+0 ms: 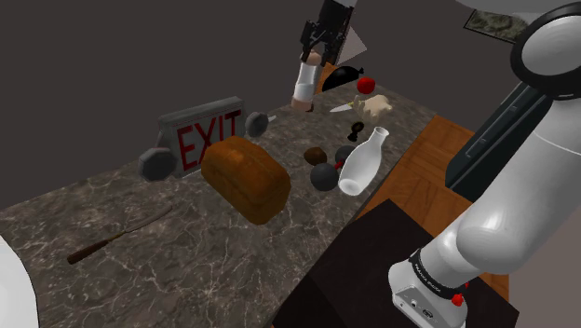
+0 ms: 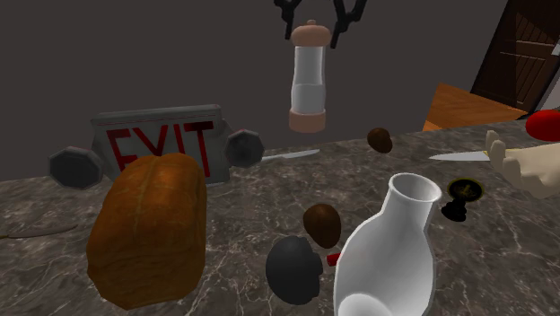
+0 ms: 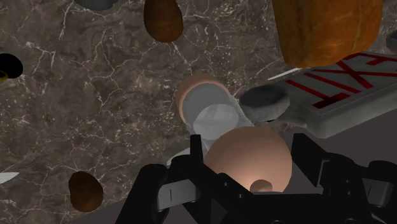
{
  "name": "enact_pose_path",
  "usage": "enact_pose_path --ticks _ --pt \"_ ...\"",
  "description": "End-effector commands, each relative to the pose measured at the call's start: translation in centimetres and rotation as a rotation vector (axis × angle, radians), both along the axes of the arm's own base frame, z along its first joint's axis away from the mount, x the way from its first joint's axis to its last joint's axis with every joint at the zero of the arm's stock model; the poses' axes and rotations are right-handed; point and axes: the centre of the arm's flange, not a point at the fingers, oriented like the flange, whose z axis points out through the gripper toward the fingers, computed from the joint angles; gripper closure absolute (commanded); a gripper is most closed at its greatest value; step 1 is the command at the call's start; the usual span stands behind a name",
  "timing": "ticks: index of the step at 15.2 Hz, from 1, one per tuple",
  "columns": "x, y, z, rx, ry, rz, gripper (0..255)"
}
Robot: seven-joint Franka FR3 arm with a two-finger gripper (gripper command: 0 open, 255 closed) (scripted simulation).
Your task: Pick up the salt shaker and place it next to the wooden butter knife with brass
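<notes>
Clasped the salt shaker [image 2: 308,79] by its tan cap between both fingers of the black gripper [image 2: 312,25]. Held upright, clear of the marble counter [image 1: 186,270], above the stretch just beside the end of the EXIT sign [image 1: 200,135]. Located the brown-handled knife [image 1: 116,238] flat on the counter toward the shoulder view's left, beyond the bread loaf [image 1: 247,177], well apart from the shaker.

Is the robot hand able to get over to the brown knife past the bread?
Probably yes. The gripper, jaws clasping the salt shaker, hangs high above the counter, so the bread loaf should not block it. The knife lies alone on a bare patch, though it is a long stretch.
</notes>
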Motion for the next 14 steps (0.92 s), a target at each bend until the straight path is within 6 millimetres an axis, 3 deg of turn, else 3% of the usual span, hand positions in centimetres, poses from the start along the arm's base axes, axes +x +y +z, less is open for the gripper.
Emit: enact_pose_path --ticks 1,14 --pt "0.0 -0.1 1.1 0.000 0.000 0.000 255" --pt "0.0 -0.1 7.7 0.000 0.000 0.000 255"
